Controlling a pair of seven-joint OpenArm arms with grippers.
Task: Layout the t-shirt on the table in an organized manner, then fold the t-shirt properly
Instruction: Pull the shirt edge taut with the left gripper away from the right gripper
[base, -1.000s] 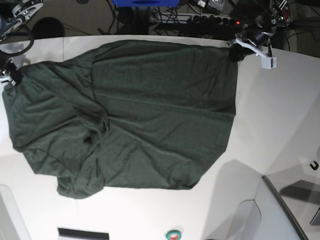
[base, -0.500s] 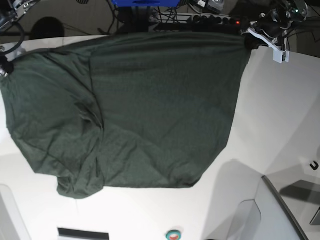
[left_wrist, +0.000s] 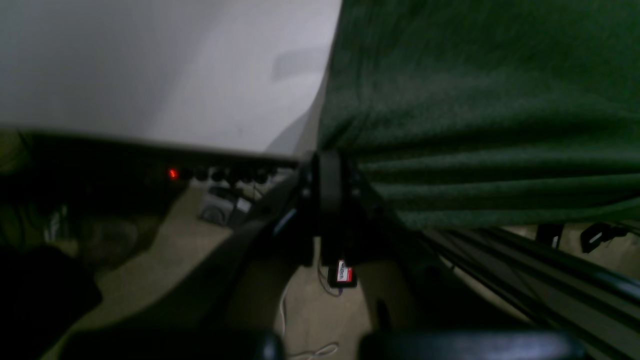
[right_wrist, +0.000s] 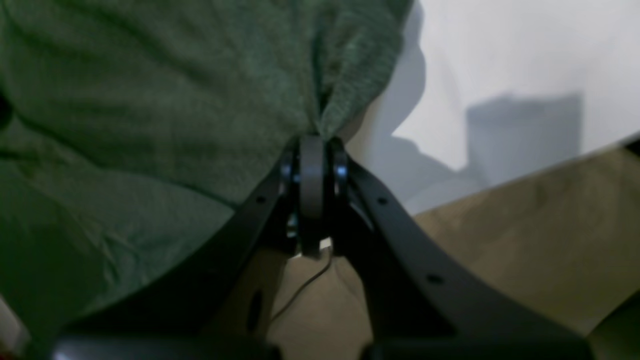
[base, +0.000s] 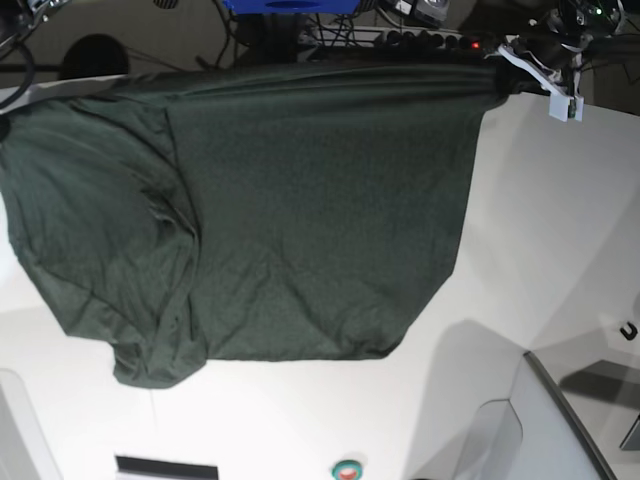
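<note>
White table (base: 560, 230) w/ green t-shirt (base: 300, 210), cables behind far edge

You won't find any text you can actually read in these views. The nearest thing is a small red-and-white label on a small black box on the floor, seen below the left gripper (left_wrist: 327, 170) in the left wrist view; it seems to carry printing, but it is too small and blurred for you to make out a letter. In the base view, a round red-and-green sticker or button (base: 347, 468) sits at the near edge of the desk (base: 560, 230), with no legible marking on it. The t-shirt (base: 300, 200) shows no print, label or number.
</note>
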